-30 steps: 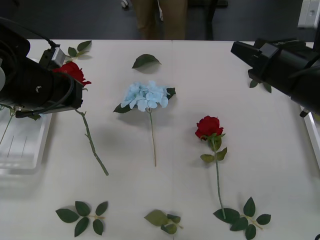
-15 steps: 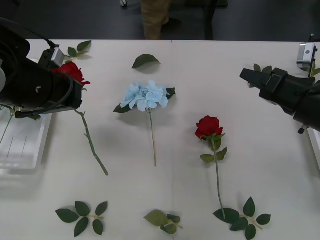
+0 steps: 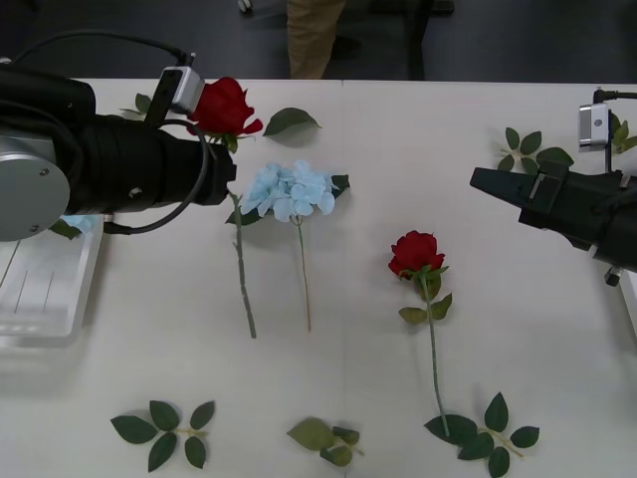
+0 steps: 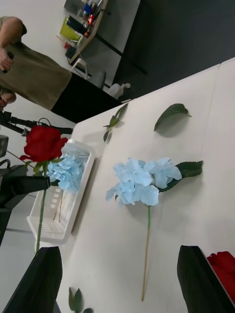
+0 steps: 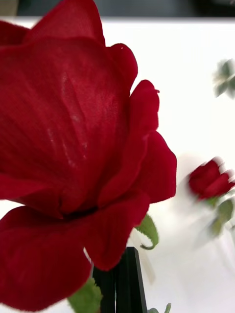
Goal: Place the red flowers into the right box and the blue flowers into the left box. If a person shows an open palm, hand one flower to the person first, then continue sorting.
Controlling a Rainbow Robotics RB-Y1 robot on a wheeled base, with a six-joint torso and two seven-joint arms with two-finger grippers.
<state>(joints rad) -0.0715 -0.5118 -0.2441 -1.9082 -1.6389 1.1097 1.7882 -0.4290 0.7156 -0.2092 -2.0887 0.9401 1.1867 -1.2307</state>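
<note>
A red rose [image 3: 225,105] is held clear of the surface [image 3: 398,199], its stem clamped in the left end effector [image 3: 225,171]. It should be carried rightward gently toward the right box [image 3: 627,264], the long stem hanging free. The right end effector [image 3: 490,183] hovers parted, holding nothing.

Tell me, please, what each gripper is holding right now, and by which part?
The left gripper holds a red rose by its stem just under the bloom; the right gripper is open, holding nothing.
</note>
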